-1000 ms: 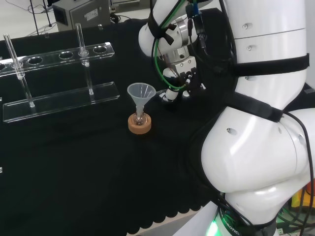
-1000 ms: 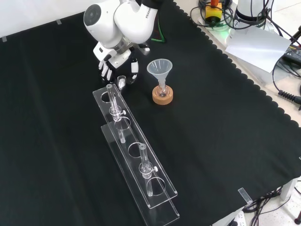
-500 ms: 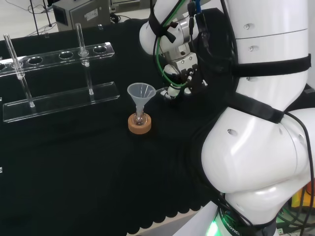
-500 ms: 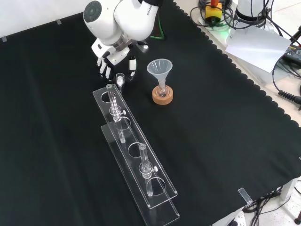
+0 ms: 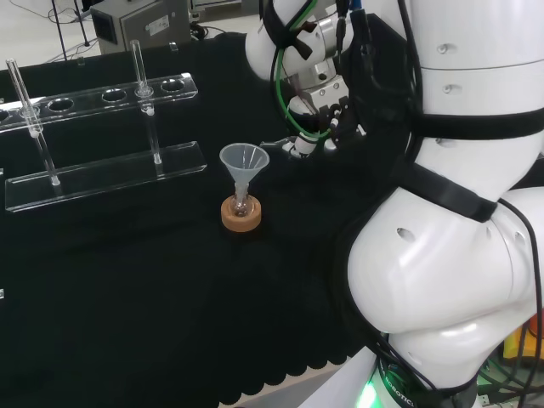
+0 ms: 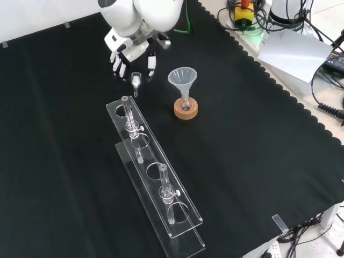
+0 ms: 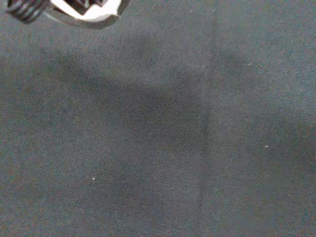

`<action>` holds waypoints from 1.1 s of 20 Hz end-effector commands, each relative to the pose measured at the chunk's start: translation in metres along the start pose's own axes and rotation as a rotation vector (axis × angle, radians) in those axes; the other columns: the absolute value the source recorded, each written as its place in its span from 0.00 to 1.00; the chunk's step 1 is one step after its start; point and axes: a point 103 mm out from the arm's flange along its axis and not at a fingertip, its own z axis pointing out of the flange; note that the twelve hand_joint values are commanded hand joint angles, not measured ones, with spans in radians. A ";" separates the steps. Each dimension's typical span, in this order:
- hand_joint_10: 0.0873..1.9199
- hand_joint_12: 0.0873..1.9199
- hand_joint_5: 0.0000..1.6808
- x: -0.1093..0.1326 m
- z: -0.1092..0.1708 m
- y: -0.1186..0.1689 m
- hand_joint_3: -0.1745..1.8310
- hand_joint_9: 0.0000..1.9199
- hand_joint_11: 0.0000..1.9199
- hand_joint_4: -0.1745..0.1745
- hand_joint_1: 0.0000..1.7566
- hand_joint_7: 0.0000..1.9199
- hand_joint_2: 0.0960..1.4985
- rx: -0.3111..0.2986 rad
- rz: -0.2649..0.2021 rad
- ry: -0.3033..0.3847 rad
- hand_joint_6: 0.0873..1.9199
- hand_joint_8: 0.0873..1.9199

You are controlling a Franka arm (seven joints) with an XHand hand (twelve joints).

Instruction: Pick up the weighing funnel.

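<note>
Fingers (image 6: 151, 62) of the hand (image 6: 130, 51) pinch the weighing funnel (image 6: 136, 80); in the front view we see its stem point at the rack (image 6: 146, 157), left of the funnel (image 6: 183, 79).

The hand (image 6: 130, 54) hangs from the bent white arm (image 6: 156, 12), fingers pointing down, pinching the weighing funnel (image 6: 136, 80).

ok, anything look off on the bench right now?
Nothing stands out. The funnel stands upright in its flask on the cork ring, both tubes upright in the rack, no spill. The hand holds the weighing funnel at its fingers' ends.
</note>
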 end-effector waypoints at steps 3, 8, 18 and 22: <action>0.20 0.60 0.59 -0.015 -0.025 -0.039 0.46 0.51 0.36 1.00 0.59 0.31 0.47 -0.032 0.046 0.004 0.60 0.31; 0.20 0.59 0.60 -0.011 -0.038 -0.060 0.47 0.53 0.38 1.00 0.59 0.34 0.46 -0.069 0.060 -0.011 0.60 0.31; 0.19 0.57 0.60 -0.004 -0.045 -0.085 0.47 0.56 0.41 1.00 0.59 0.37 0.45 -0.062 0.061 -0.044 0.60 0.30; 0.19 0.57 0.60 -0.002 -0.052 -0.097 0.47 0.56 0.41 1.00 0.59 0.37 0.45 -0.064 0.064 -0.048 0.59 0.30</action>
